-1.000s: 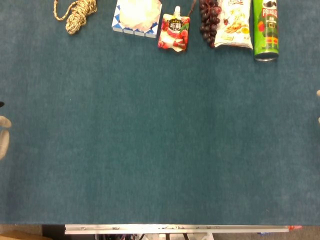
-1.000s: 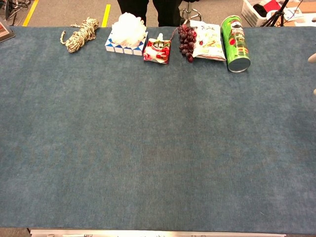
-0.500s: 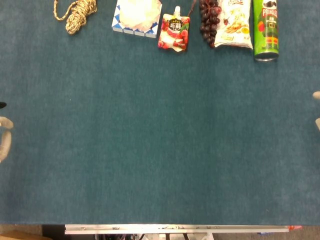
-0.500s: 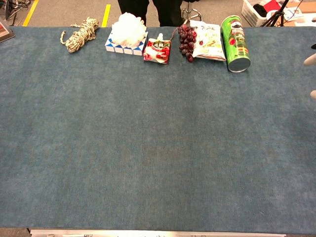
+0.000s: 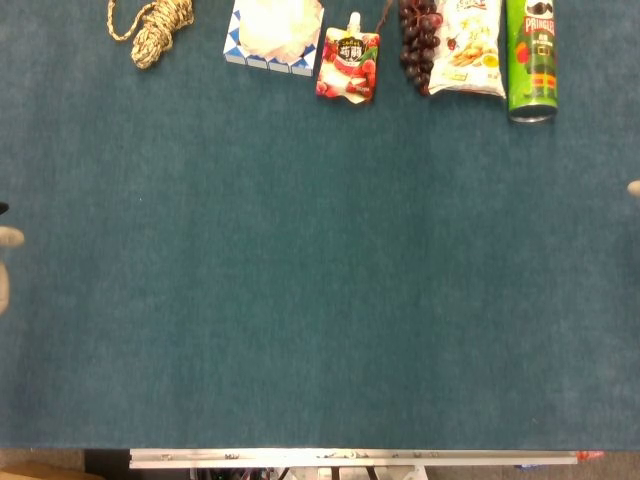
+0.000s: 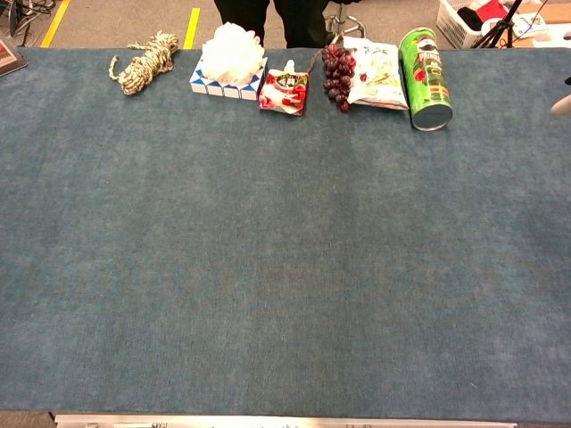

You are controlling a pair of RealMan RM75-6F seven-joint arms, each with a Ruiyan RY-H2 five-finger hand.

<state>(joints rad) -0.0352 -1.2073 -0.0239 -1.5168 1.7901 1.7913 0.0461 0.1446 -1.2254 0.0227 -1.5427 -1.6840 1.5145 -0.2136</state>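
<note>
Only a sliver of the left robot hand (image 5: 6,250) shows at the desk's (image 5: 320,280) nine o'clock edge, and a fingertip of the right robot hand (image 5: 634,188) at three o'clock; whether either is spread or curled I cannot tell. Nearest the right one, toward one o'clock, lies the green Pringles can (image 5: 532,60), beside the snack bag (image 5: 468,50) and the grapes (image 5: 419,40)
</note>
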